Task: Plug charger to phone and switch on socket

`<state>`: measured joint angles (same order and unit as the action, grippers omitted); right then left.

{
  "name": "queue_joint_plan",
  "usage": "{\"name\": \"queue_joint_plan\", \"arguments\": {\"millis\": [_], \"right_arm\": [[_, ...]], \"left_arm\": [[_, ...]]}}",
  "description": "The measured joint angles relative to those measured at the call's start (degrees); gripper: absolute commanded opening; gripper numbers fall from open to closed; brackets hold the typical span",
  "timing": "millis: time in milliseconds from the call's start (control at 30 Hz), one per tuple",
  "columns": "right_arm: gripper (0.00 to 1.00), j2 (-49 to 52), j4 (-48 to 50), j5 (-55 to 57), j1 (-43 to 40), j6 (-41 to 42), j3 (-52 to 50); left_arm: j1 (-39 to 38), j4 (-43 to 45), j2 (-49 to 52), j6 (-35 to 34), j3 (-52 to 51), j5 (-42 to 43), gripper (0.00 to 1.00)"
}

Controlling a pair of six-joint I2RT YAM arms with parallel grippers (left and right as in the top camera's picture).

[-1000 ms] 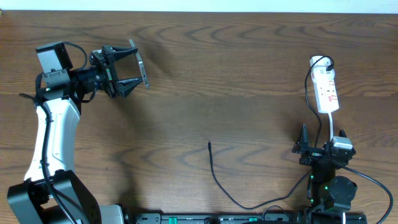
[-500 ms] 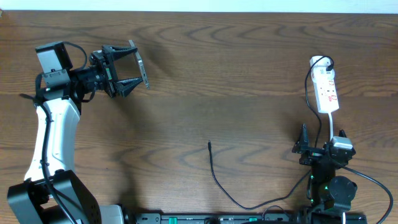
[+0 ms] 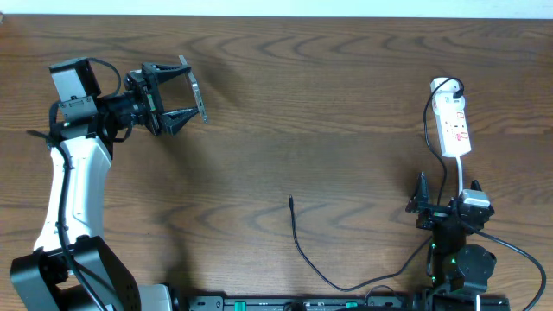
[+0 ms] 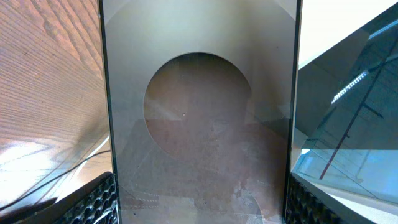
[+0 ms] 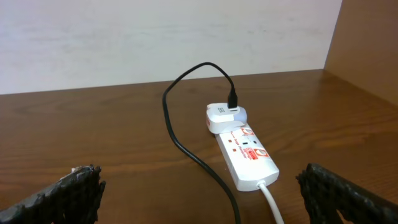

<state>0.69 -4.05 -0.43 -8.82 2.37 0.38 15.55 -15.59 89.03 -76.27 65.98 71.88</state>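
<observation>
My left gripper (image 3: 183, 92) is shut on the phone (image 3: 198, 93) and holds it up on edge above the table at the far left. In the left wrist view the phone (image 4: 199, 118) fills the middle between my finger pads, its brownish screen showing a round shape. The charger cable's free tip (image 3: 291, 200) lies on the table mid-front; its other end is at a white plug (image 3: 443, 85) in the socket (image 3: 454, 127) at the right. My right gripper (image 3: 438, 208) is open and empty, in front of the socket (image 5: 249, 155), with the cable (image 5: 186, 146) between its fingers.
The socket's white cord (image 3: 464, 173) runs toward the right arm's base (image 3: 458, 259). The black charger cable curves along the front edge (image 3: 346, 288). A pale wall (image 5: 168, 37) stands behind the table's far edge.
</observation>
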Motion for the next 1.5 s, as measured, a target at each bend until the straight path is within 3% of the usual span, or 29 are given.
{"name": "queue_joint_plan", "arguments": {"millis": [1133, 1500], "right_arm": [[0.99, 0.0, 0.0, 0.24, 0.0, 0.0, 0.0], [0.99, 0.04, 0.2, -4.31, 0.02, 4.85, 0.0]], "left_arm": [[0.0, 0.0, 0.0, 0.09, 0.0, 0.02, 0.07], [0.0, 0.02, 0.0, 6.12, 0.0, -1.75, 0.07]]}}
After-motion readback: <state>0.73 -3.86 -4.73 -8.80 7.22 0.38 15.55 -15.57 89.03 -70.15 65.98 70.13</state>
